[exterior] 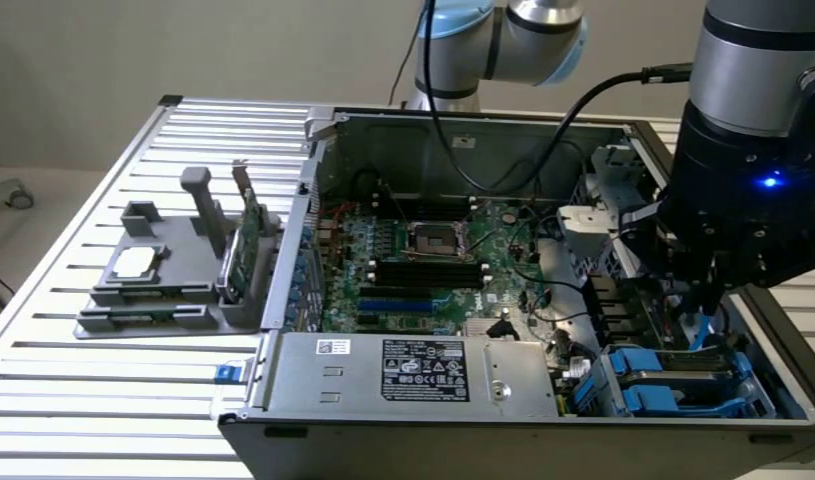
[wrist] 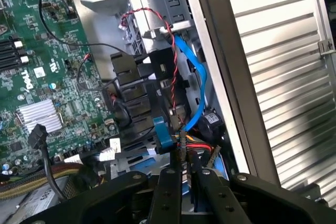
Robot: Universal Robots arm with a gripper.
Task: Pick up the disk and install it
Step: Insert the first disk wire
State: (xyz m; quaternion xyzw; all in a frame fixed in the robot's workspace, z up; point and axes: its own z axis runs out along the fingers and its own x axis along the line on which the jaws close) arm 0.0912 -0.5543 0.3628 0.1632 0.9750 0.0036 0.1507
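Note:
The disk (exterior: 677, 372) stands in the grey fixture on the table. The drive bay is at the case's front corner, on the exterior view's right: a grey face between blue carrier rails. My gripper (exterior: 707, 300) reaches down into the case just above that bay. In the wrist view its two black fingers (wrist: 169, 187) stand close together, and the gripper (wrist: 186, 174) is shut with only a thin slit left, most likely on something thin. A small blue tab (wrist: 163, 134) and a bundle of coloured wires sit right in front of the fingertips. Pieces of the blue carrier (wrist: 131, 163) show beside the fingers.
The open computer case holds the green motherboard (exterior: 421, 260) and a grey power supply (exterior: 407, 370). A blue cable (wrist: 191, 77) and a red-black twisted wire run past the gripper, close to the case wall (wrist: 226, 77). A grey fixture (exterior: 154, 290) with a chip and the disk, its green circuit board showing, stands on the slatted table (exterior: 60, 400).

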